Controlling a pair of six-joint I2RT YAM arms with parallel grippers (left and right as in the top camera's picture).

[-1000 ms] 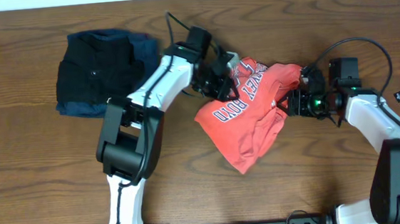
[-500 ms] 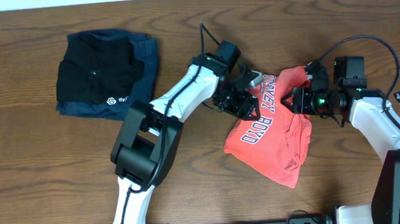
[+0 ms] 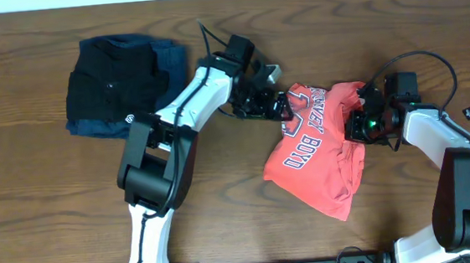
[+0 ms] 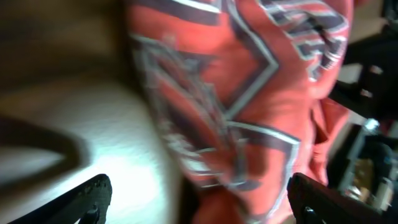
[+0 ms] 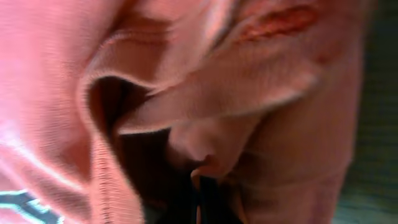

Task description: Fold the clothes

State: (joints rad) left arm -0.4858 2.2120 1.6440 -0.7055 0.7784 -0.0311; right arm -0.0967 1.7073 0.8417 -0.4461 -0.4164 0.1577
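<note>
Wooden table (image 3: 39, 206) overhead; wrist views show left fingers (image 4: 93, 194) released, right fingers (image 3: 358, 127) gripping T-shirt (image 3: 321, 162).

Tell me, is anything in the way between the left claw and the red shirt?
Nothing visible. The open left gripper sits right beside the red shirt, which fills about half of its camera's view. The right gripper is pinching the shirt's other side.
</note>
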